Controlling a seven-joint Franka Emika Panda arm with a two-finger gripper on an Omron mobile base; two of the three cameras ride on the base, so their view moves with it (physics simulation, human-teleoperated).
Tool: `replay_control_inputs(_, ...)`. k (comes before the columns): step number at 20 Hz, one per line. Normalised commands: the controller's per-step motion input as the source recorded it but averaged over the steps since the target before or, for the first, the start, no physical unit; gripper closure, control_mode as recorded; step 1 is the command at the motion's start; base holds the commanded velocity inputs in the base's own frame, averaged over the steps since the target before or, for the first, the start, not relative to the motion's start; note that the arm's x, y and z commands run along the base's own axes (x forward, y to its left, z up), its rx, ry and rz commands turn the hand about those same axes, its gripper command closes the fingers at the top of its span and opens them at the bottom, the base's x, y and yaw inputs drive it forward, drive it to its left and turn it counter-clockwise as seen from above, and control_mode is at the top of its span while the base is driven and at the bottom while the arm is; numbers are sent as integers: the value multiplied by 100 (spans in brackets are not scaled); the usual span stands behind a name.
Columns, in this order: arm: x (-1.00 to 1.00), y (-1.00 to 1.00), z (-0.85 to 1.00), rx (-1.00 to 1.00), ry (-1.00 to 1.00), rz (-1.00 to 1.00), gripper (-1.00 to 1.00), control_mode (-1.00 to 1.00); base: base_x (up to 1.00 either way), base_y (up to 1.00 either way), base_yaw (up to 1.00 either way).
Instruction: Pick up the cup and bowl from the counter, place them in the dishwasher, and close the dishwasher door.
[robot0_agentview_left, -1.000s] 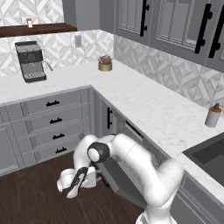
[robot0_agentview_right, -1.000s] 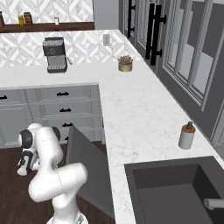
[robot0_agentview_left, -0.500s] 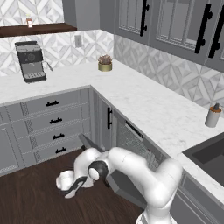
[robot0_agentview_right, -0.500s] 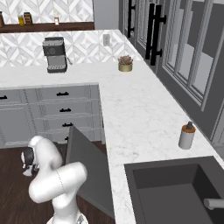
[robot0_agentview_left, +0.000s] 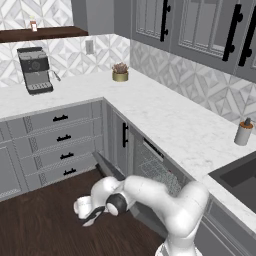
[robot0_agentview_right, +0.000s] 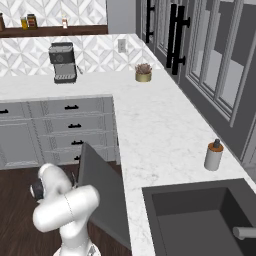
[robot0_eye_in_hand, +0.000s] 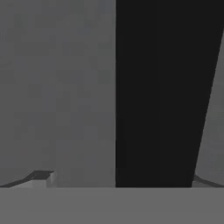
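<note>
The hand (robot0_agentview_left: 92, 218) hangs low over the dark floor (robot0_agentview_left: 35, 225), fingers spread wide, gripping nothing, at 9 o'clock of the half-lowered dishwasher door (robot0_agentview_left: 145, 217).

White marble counter (robot0_agentview_left: 165, 120); grey dishwasher door (robot0_agentview_right: 102, 195); dark wood floor (robot0_agentview_left: 45, 225).

No readable text, labels, brands, numbers or signs anywhere. Coffee machine (robot0_agentview_left: 35, 69) on the bench (robot0_agentview_left: 165, 120): dark front panel, no legible marking. Small jars on the wall shelf (robot0_agentview_right: 55, 31): too small and blurred to read. Soap dispenser (robot0_agentview_right: 214, 155): plain, nothing printed. Dishwasher door (robot0_agentview_right: 102, 195) and drawer fronts (robot0_agentview_left: 60, 137): bare grey, no lettering. Hand view: flat grey and dark surfaces, nothing written.
</note>
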Motion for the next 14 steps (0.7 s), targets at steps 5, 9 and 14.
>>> replay_control_inputs(5,37,-100,2,-9,0,0,-100,-100,0,0,0)
replay_control_inputs(9,58,-100,0,-2,0,1,-100,-100,0,0,0)
replay_control_inputs(14,66,-100,4,0,0,3,-100,-100,0,0,0)
